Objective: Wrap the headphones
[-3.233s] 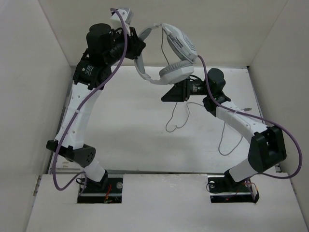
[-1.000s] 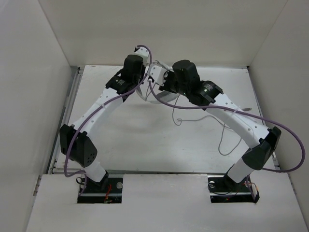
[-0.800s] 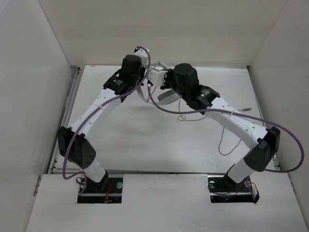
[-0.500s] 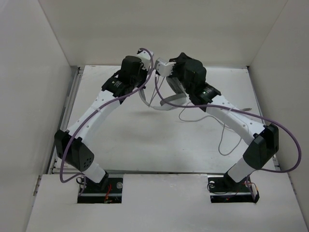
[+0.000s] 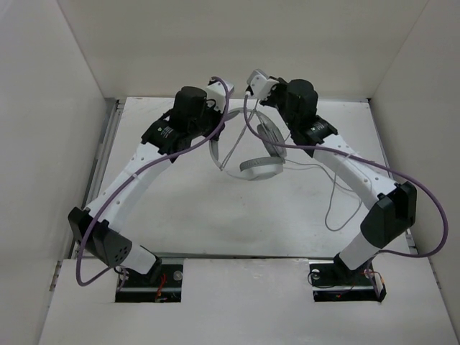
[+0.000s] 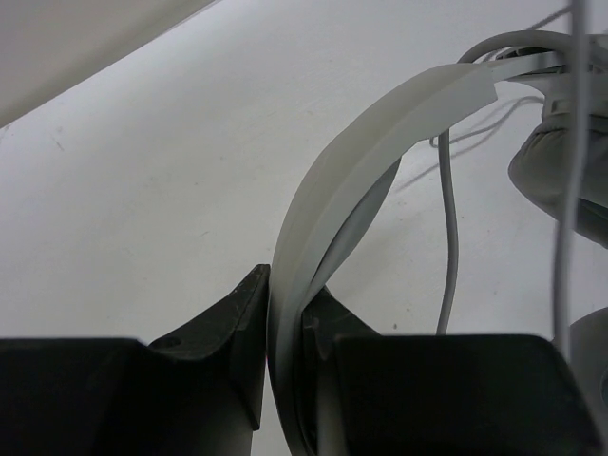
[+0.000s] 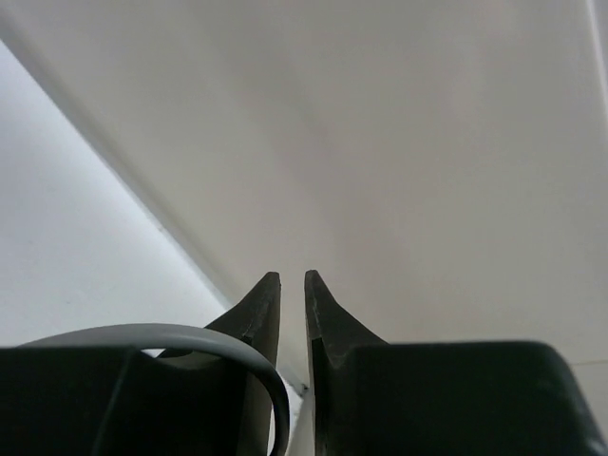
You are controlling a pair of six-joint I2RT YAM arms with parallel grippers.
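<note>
The headphones (image 5: 260, 167) are white and light grey and hang over the middle of the table. My left gripper (image 5: 214, 131) is shut on the curved headband (image 6: 380, 133), which runs up between its jaws. One padded earcup (image 6: 560, 161) shows at the right of the left wrist view. The thin grey cable (image 5: 334, 208) trails over the table on the right, and a stretch of it rises to my right gripper (image 5: 250, 86). That gripper points at the back wall, jaws almost together, with the cable (image 7: 190, 337) looping over its left finger down into the gap.
White walls close the table in at the back (image 5: 237, 43), left and right. The purple arm cables (image 5: 237, 136) hang close to the headphones. Both arms meet over the back half of the table (image 5: 180, 208).
My left arm came down from holding the headphones high. In the last second my right gripper swung up and back, drawing the cable out, and the earcups came into view below it.
</note>
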